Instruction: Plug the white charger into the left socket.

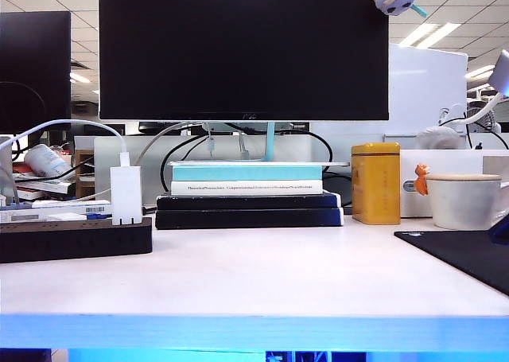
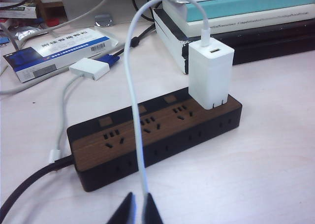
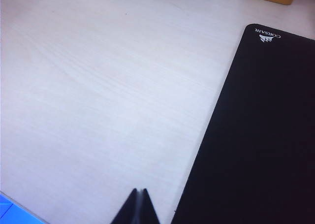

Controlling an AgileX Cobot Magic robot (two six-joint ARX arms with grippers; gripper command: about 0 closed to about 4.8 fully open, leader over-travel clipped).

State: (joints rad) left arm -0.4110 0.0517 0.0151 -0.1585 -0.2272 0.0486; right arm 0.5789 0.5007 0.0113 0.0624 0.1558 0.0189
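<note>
The white charger (image 2: 210,75) (image 1: 126,194) stands upright on the black power strip (image 2: 147,145) (image 1: 75,239), at the end nearest the books. The outlet under it is hidden, and I cannot tell whether that is the left socket. Other outlets (image 2: 112,138) on the strip's top face are free. The charger's thin white cable (image 2: 132,101) arches up from its top and runs down into my left gripper (image 2: 137,204), which is shut on it just in front of the strip. My right gripper (image 3: 139,193) is shut and empty over bare table beside a black mouse mat (image 3: 261,135).
Stacked books (image 1: 248,195) under a monitor (image 1: 242,48) stand just behind the strip. A yellow tin (image 1: 375,183) and a white mug (image 1: 464,200) are at the right. A blue-and-white box (image 2: 59,50), a white adapter (image 2: 90,68) and loose cables lie behind the strip.
</note>
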